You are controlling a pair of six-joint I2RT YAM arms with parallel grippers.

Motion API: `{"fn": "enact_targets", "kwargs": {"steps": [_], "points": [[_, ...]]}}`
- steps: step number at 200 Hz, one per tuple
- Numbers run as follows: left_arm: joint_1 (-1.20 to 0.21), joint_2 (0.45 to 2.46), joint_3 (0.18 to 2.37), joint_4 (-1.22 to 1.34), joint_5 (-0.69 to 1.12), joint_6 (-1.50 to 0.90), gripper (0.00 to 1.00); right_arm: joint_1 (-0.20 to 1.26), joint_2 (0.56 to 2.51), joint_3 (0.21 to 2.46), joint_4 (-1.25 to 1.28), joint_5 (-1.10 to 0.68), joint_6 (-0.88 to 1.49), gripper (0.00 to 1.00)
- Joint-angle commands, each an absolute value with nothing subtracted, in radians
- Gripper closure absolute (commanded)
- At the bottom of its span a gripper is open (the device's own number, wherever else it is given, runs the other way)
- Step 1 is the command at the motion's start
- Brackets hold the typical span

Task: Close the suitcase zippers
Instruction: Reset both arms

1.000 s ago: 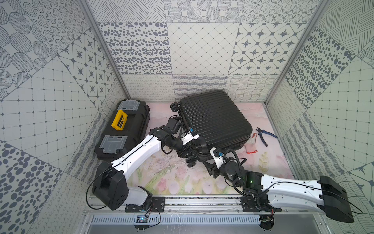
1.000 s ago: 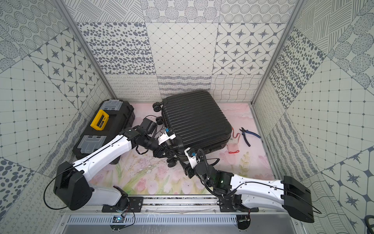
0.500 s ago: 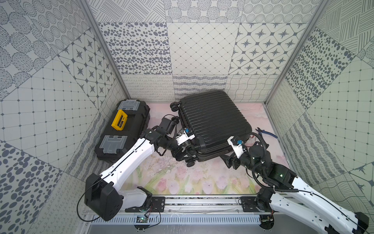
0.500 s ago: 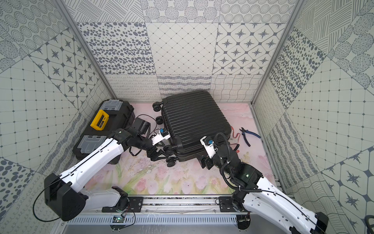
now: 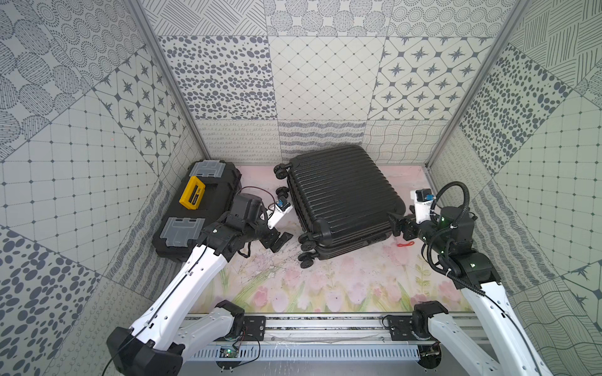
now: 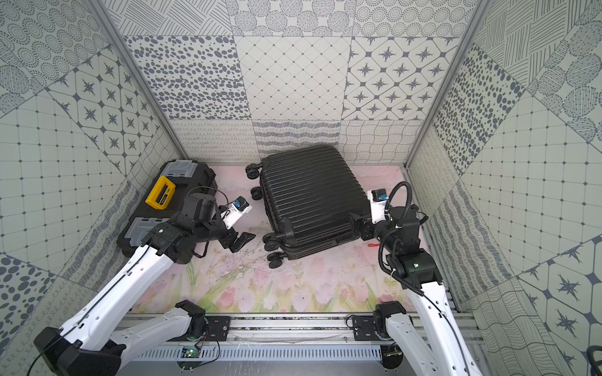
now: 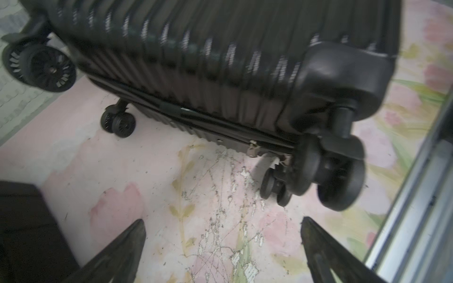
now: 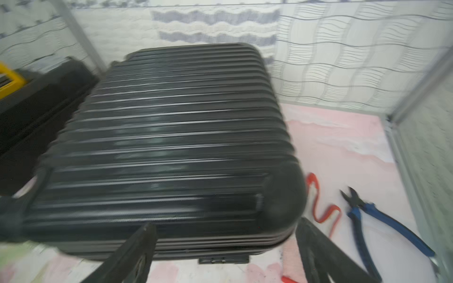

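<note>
**Flat suitcase [image 5: 342,195], both sets of jaws wide**

The suitcase lies flat on the mat [image 5: 325,286], its zippers [image 7: 220,127] along the wheel-side seam. The left gripper [image 7: 222,220], jaws apart, hangs near the wheels [image 7: 338,171]. The right gripper [image 8: 225,223], likewise spread, sits at the other near corner.

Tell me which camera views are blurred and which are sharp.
Both top views: sharp and evenly lit, the suitcase crisp, shadows soft. Left wrist view: blur streaks its ribs, yet the zipper pull is readable. Right wrist view: the suitcase smeared sideways, the blue pliers only slightly soft.
</note>
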State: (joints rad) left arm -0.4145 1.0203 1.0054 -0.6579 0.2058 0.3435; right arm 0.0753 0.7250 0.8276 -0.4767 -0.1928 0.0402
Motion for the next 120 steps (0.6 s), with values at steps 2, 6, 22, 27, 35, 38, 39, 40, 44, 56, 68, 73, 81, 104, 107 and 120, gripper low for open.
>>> {"fn": "enact_targets", "kwargs": {"steps": [2, 6, 22, 27, 35, 38, 39, 40, 44, 56, 68, 73, 81, 104, 107, 120], "points": [[-0.334, 1.015, 0.861, -0.281, -0.099, 0.051, 0.02, -0.104, 0.723, 0.741, -0.270, -0.285, 0.182, 0.08], [-0.325, 1.020, 0.845, -0.258, -0.115, 0.012, 0.02, -0.132, 0.723, 0.723, -0.254, -0.291, 0.188, 0.08], [-0.284, 1.062, 0.810, -0.229, -0.154, -0.077, 0.02, -0.173, 0.727, 0.673, -0.223, -0.215, 0.175, 0.07], [-0.274, 1.079, 0.805, -0.223, -0.147, -0.084, 0.02, -0.178, 0.725, 0.659, -0.213, -0.199, 0.172, 0.07], [-0.270, 1.102, 0.792, -0.208, -0.148, -0.087, 0.02, -0.192, 0.725, 0.628, -0.190, -0.169, 0.174, 0.07], [-0.270, 1.108, 0.785, -0.197, -0.151, -0.090, 0.02, -0.196, 0.725, 0.617, -0.181, -0.159, 0.180, 0.07], [-0.270, 1.110, 0.782, -0.193, -0.152, -0.091, 0.02, -0.198, 0.725, 0.612, -0.179, -0.157, 0.182, 0.07], [-0.270, 1.113, 0.781, -0.190, -0.153, -0.092, 0.02, -0.199, 0.725, 0.608, -0.176, -0.156, 0.185, 0.07], [-0.269, 1.118, 0.768, -0.170, -0.153, -0.096, 0.02, -0.206, 0.727, 0.593, -0.164, -0.157, 0.191, 0.07], [-0.265, 1.127, 0.727, -0.094, -0.153, -0.088, 0.02, -0.213, 0.730, 0.553, -0.135, -0.163, 0.193, 0.07], [-0.254, 1.131, 0.702, -0.042, -0.139, -0.099, 0.02, -0.213, 0.732, 0.510, -0.112, -0.162, 0.194, 0.07], [-0.252, 1.132, 0.695, -0.025, -0.125, -0.101, 0.02, -0.214, 0.732, 0.497, -0.105, -0.162, 0.191, 0.06], [-0.252, 1.136, 0.680, 0.006, -0.109, -0.098, 0.02, -0.213, 0.732, 0.473, -0.095, -0.160, 0.190, 0.05], [-0.248, 1.169, 0.635, 0.085, -0.098, -0.092, 0.02, -0.213, 0.744, 0.425, -0.066, -0.168, 0.188, 0.05], [-0.247, 1.175, 0.634, 0.089, -0.099, -0.094, 0.02, -0.214, 0.747, 0.417, -0.060, -0.169, 0.188, 0.04], [-0.243, 1.214, 0.638, 0.098, -0.094, -0.104, 0.02, -0.213, 0.756, 0.382, -0.024, -0.165, 0.189, 0.04]]}}
